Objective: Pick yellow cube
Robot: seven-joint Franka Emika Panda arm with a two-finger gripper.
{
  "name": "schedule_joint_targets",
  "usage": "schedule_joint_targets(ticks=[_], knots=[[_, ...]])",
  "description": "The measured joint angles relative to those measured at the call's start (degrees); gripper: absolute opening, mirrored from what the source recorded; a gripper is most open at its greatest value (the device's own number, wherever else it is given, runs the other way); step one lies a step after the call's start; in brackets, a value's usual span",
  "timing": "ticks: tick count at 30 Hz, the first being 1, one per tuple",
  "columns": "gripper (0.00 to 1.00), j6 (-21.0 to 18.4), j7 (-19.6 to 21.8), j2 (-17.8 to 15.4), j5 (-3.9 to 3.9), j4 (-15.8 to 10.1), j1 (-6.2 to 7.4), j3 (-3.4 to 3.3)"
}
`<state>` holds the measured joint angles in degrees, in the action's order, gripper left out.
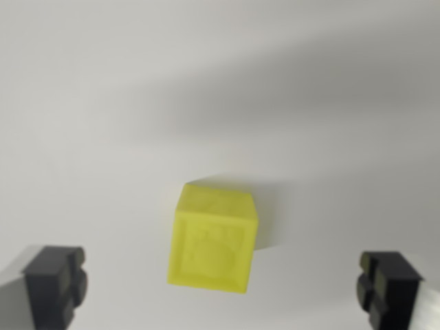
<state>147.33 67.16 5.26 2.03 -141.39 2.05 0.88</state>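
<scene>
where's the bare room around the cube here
The white tabletop is bare above the small yellow plastic cube and on both its sides, out to the black gripper fingertips. Only the cube's own spot is occupied.

The surface (103, 103) is plain white and matte, crossed by soft grey shadow bands in its upper part. A single yellow cube (213, 237) rests directly on it, slightly turned, its near face bearing a faint raised design, casting a pale shadow toward the wrist view's right.
</scene>
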Motion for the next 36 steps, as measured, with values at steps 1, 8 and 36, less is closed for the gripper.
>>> schedule_joint_targets(ticks=[1, 8, 36], knots=[[1.00, 0.43, 0.31, 0.16, -0.02, -0.29, 0.07, 0.00], [1.00, 3.44, 2.44, 1.39, -0.13, -2.20, 0.54, 0.00], [1.00, 15.92, 10.80, 8.43, -0.88, -8.16, 2.70, -0.01]])
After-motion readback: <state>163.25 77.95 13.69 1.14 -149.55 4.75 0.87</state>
